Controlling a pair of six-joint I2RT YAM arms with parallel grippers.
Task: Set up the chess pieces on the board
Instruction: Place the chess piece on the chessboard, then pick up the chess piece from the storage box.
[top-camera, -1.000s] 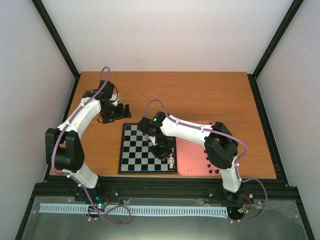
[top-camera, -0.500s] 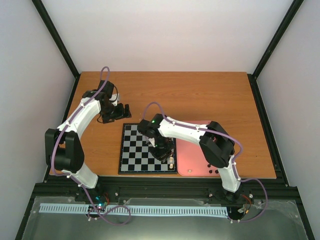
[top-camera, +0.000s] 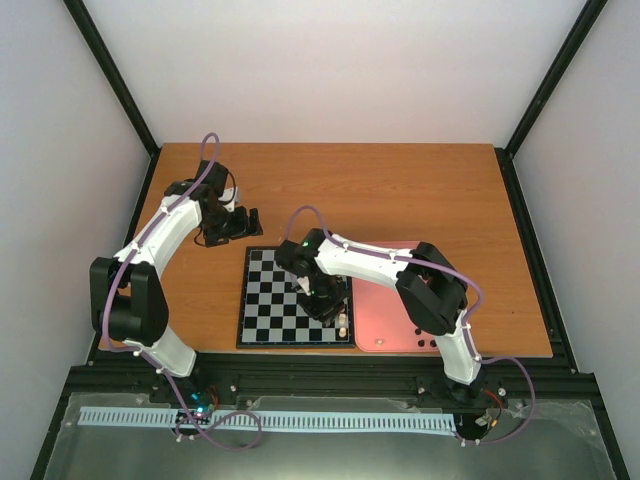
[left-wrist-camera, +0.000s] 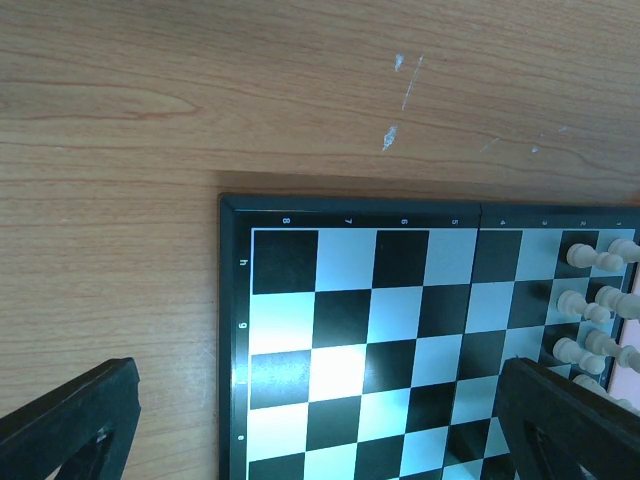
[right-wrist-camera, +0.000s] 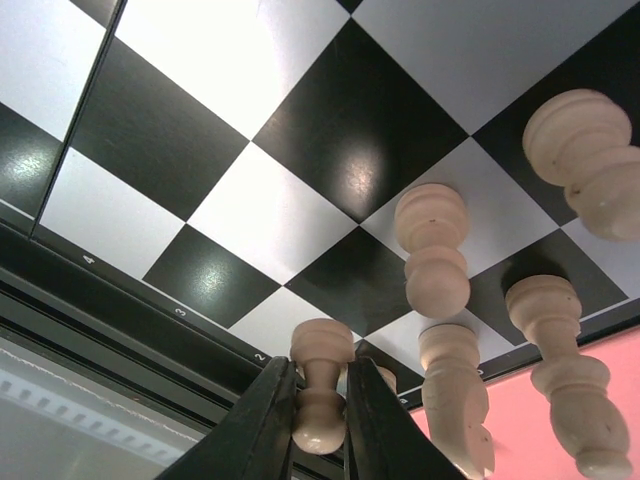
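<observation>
**Operator:** Where do we find the board and the chess pieces?

**Technician:** We find the board (top-camera: 296, 297) lying flat on the table (top-camera: 400, 190), close to the near edge. The pink tray (top-camera: 392, 305) lies just beside its right side. We see cream pieces (left-wrist-camera: 590, 300) standing in two files along that tray-side edge of the board.

**Operator:** What do we record for the right gripper?

**Technician:** We see the right gripper (right-wrist-camera: 320, 425) pointing down over the near right part of the board. Its jaws stand narrow. A cream pawn (right-wrist-camera: 322, 385) sits between the fingers (right-wrist-camera: 262, 430), which lie against both of its sides with no gap showing. We class this as a grip on the pawn. The pawn is over the outermost row of squares, next to the board's numbered edge. Its foot is partly hidden, so we cannot tell whether it rests on the square. Four more cream pieces stand just beside it, toward the tray.

**Operator:** And the left gripper?

**Technician:** We see the left gripper (top-camera: 247, 222) above the table, just behind the far left corner of the board. Its jaws stand wide, and between them we see only the bare table and part of the board below.
</observation>
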